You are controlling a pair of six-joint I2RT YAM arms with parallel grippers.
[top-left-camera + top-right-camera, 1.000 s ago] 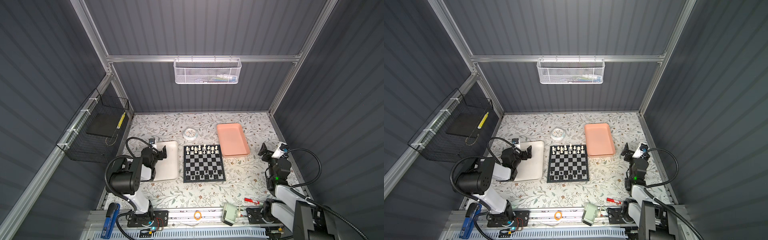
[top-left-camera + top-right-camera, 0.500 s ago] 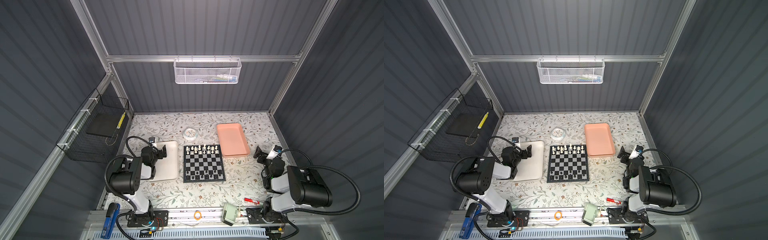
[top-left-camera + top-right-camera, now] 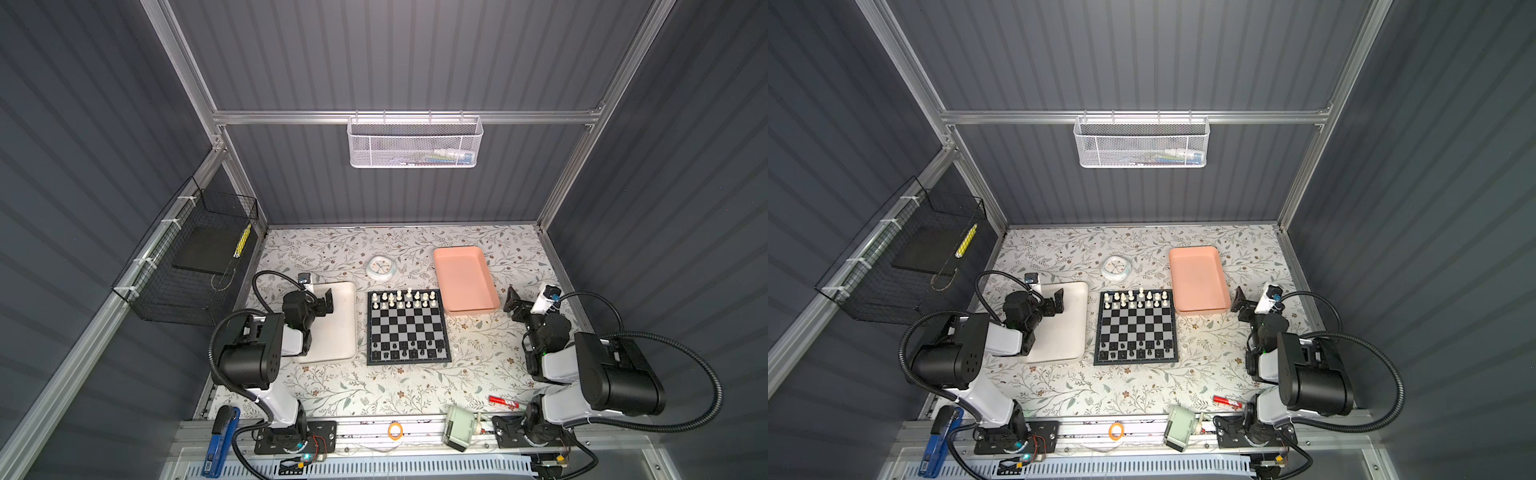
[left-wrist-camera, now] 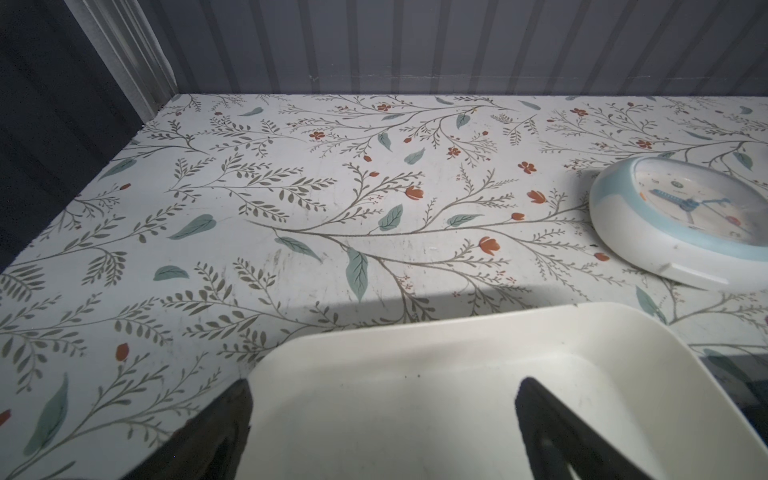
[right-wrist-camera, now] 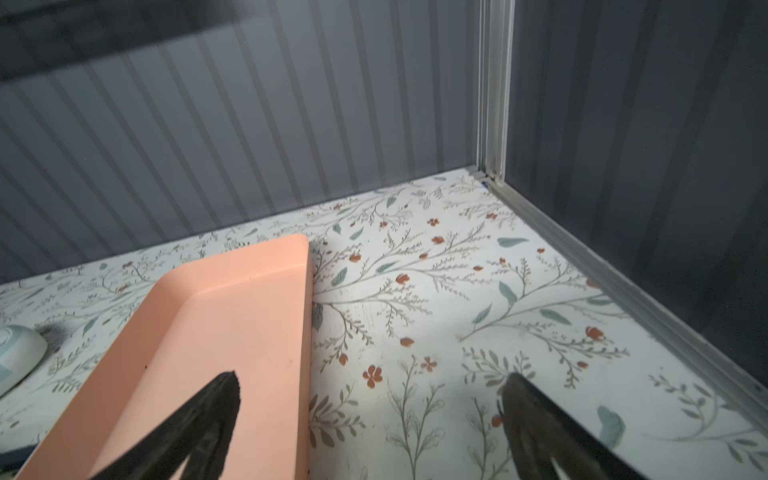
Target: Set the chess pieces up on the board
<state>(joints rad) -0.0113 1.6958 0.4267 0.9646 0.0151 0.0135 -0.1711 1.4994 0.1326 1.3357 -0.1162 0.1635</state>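
Board (image 3: 408, 327) sits mid-table between white tray (image 3: 343, 332) and pink tray (image 3: 464, 279). White pieces (image 3: 405, 299) fill its two far rows, black pieces (image 3: 407, 349) the two near rows. Left gripper (image 3: 327, 302) hangs over the white tray, jaws spread, holding nothing. Right gripper (image 3: 512, 302) sits just beside the pink tray, jaws spread, holding nothing. Clock (image 3: 380, 267) lies behind the board.

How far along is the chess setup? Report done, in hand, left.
Done: the chess pieces stand in two rows at each end of the board, white far, black near. The white tray and pink tray look empty. In hand: nothing; the left gripper and right gripper are open, off the board. Left: apparently nothing, though exact squares are too small to check.
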